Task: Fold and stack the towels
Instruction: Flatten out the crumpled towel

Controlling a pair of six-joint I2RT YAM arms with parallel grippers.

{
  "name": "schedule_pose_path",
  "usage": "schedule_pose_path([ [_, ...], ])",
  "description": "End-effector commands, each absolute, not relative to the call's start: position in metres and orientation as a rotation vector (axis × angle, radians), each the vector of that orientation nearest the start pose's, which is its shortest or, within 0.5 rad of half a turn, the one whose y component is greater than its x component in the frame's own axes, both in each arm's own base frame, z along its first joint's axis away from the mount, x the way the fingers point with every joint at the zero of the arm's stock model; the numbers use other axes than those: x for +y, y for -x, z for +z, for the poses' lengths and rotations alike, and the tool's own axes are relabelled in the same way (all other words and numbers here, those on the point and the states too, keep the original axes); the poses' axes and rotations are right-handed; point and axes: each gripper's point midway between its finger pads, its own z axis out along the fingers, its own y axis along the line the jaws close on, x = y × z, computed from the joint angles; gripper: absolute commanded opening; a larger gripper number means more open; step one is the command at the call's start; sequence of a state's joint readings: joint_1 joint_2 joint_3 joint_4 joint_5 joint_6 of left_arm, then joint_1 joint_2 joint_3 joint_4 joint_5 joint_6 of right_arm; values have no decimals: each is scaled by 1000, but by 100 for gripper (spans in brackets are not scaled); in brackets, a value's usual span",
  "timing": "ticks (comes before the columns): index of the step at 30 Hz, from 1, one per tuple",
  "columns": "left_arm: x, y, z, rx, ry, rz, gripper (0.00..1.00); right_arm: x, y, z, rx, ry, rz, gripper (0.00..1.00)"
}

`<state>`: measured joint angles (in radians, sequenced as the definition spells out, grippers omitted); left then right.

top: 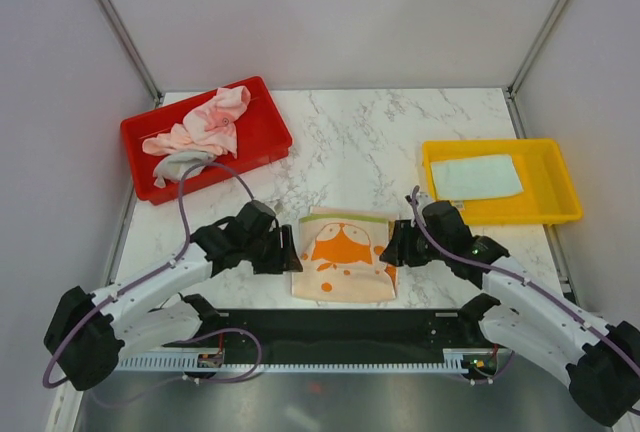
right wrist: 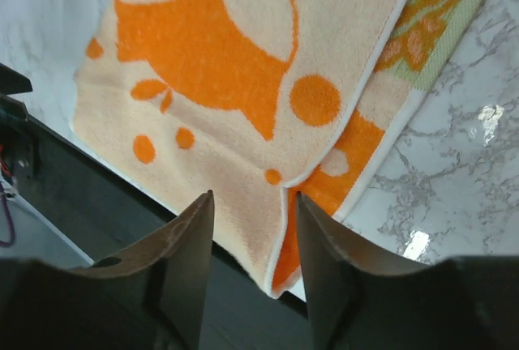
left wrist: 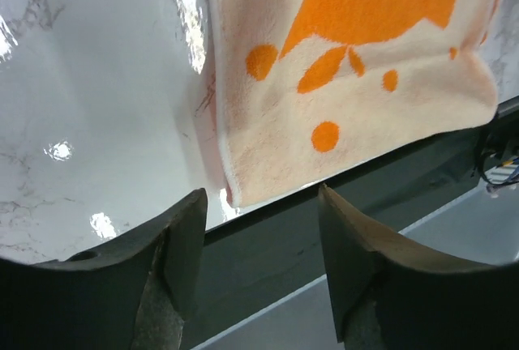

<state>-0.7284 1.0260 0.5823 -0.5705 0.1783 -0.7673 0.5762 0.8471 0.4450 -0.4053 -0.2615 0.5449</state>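
From above, a folded cream towel [top: 343,257] with an orange cartoon print lies flat near the bench's [top: 350,142] front edge, between the left claw [top: 291,258] and the right claw [top: 392,249].

Left wrist: the towel's corner [left wrist: 349,58] lies just beyond the released, empty left claw [left wrist: 261,204].

Right wrist: the towel's [right wrist: 243,83] near edge shows between the parted jaws of the released right claw [right wrist: 253,204].
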Motion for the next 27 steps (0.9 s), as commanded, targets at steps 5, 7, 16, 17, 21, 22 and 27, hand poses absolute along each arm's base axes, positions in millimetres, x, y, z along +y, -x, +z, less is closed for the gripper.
schedule_pose_path([
  [5, -216, -206, 126, 2560, 9, -606, 66, 178, -229, 120, 2396, -33, 589, 54],
  [7, -211, -228, 120, 2555, 36, -499, 64, 172, -243, 102, 2440, -53, 468, 50],
  [16, -201, -290, 68, 2619, 100, -386, 46, 185, -278, 60, 2486, 58, 357, 40],
  [17, -201, -290, 61, 2632, 93, -410, 46, 184, -280, 59, 2483, 75, 345, 40],
  [21, -206, -298, 42, 2651, 100, -467, 46, 185, -286, 49, 2491, 101, 321, 40],
  [22, -208, -297, 40, 2660, 102, -480, 46, 183, -288, 47, 2492, 103, 305, 41],
  [27, -208, -298, 23, 2691, 118, -450, 46, 175, -292, 39, 2511, 93, 296, 43],
])
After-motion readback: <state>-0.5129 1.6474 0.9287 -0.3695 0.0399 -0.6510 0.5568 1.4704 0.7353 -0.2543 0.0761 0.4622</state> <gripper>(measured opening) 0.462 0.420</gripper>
